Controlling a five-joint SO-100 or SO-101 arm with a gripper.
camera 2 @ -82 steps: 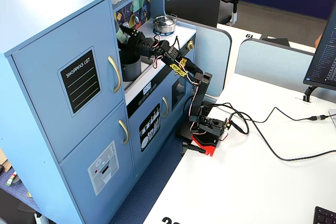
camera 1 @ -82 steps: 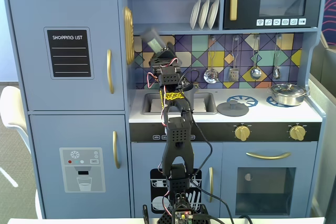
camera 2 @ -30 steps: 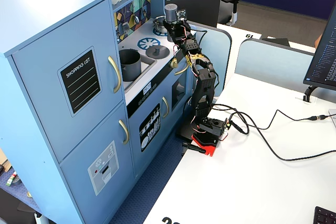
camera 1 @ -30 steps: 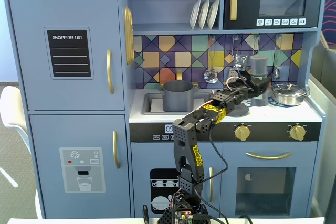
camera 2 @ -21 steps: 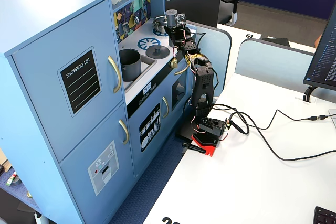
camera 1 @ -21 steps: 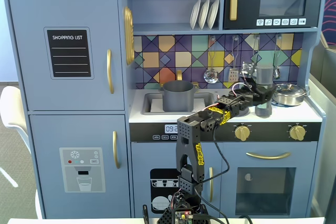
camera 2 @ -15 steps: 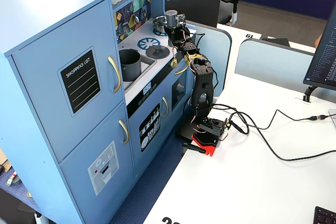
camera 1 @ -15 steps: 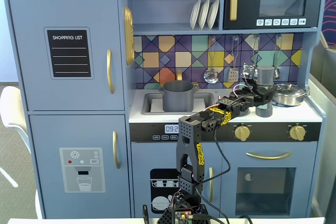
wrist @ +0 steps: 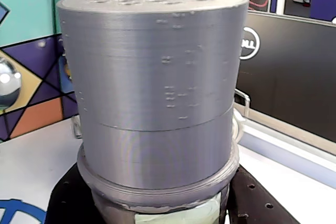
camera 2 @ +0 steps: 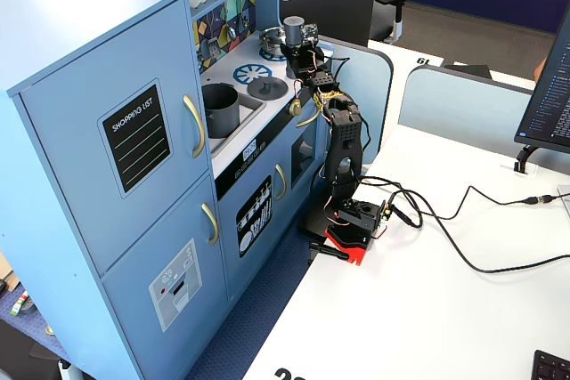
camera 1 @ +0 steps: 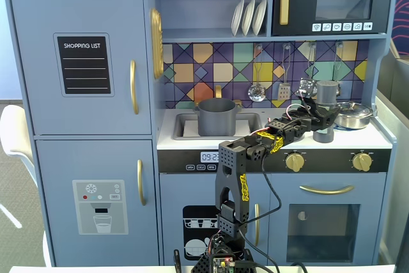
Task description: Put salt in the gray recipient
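Evidently the gripper (camera 1: pixel 323 121) was clamped on the salt (camera 1: pixel 326 93) over the stove side (wrist view agreed), well apart from the gray recipient (camera 1: pixel 216 117) in the sink; transfer remained.

Arm stretched fwd, tool (camera 1: pixel 324 118) clamped, wrist raised

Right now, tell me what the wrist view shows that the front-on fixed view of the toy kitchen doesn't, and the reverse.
Only the wrist view shows the perforated top of the salt shaker, its pale green label edge at the bottom, and a Dell monitor behind.

Only the fixed view shows the gray pot in the sink, the steel pot, and the arm reaching to the stovetop.

Both show the shaker and the colorful tiled backsplash.
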